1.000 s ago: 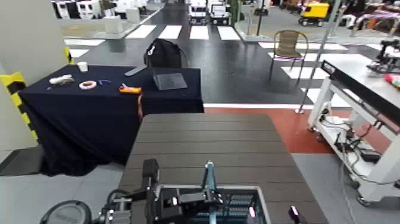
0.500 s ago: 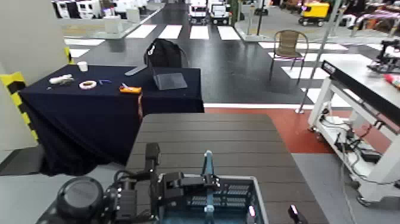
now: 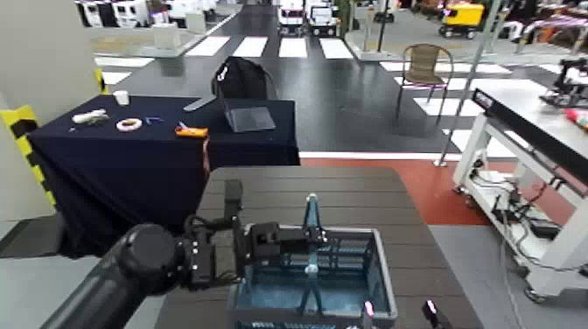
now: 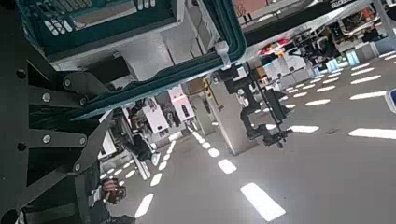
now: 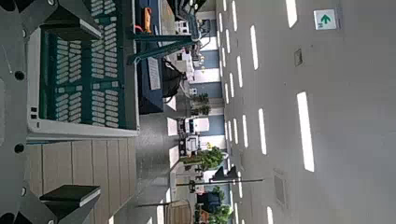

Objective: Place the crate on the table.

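The blue-grey lattice crate hangs at the near end of the dark brown slatted table. I cannot tell whether it touches the top. My left gripper reaches in from the left and is shut on the thin teal handle. That handle crosses the left wrist view under the crate's lattice. My right gripper is open at the bottom edge, by the crate's near right corner. In the right wrist view its gripper has spread fingers framing the crate above the table slats.
A table draped in navy cloth with a laptop and small items stands beyond the brown table, to the left. A white-framed workbench with cables stands on the right. A chair is farther back.
The left arm has stretched forward over the table, carrying the crate farther from me. More of the crate now shows. The right gripper has stayed at the bottom edge.
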`<state>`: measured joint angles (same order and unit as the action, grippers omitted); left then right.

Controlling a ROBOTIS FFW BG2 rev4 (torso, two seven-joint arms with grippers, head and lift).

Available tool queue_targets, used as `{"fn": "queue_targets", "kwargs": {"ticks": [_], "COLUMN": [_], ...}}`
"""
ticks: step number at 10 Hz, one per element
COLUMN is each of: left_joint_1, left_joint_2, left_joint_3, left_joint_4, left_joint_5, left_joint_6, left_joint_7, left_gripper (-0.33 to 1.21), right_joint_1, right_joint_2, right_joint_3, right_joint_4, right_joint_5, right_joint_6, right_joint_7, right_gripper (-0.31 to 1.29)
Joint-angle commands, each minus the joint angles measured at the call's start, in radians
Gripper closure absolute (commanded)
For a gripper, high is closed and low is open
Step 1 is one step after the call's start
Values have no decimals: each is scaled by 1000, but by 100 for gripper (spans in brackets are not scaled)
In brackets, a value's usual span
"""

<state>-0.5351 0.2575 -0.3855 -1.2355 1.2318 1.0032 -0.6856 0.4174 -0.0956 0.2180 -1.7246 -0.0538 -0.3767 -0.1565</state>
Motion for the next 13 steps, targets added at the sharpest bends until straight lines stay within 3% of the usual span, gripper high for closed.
{"fn": "queue_targets", "kwargs": {"ticks": [1,6,9,13], "left_joint_1": [-88,-230,-286,-306], "left_joint_2": [-38,-115,-144,-159], "left_joint_3": [-38,-59,-75,-75], "left_joint_4": [122,393,510,568], "left_joint_5": [-63,-166,-210,-212], "left_joint_6": [-52,-169,-195,-222], "left_joint_7": [-46,-80,-111,-111], "left_gripper": [119,119,119,119], "right_joint_1": [0,-9,-16,-23], "right_joint_2": [-1,-4,-7,-9], "right_joint_3": [0,9,15,23], "right_joint_4": [2,10,13,16], "right_joint_5": [-3,-12,-17,-20], "right_joint_6": [-5,-11,-11,-10], "right_joint_7": [0,6,9,14], "right_gripper": [14,14,13,14]}}
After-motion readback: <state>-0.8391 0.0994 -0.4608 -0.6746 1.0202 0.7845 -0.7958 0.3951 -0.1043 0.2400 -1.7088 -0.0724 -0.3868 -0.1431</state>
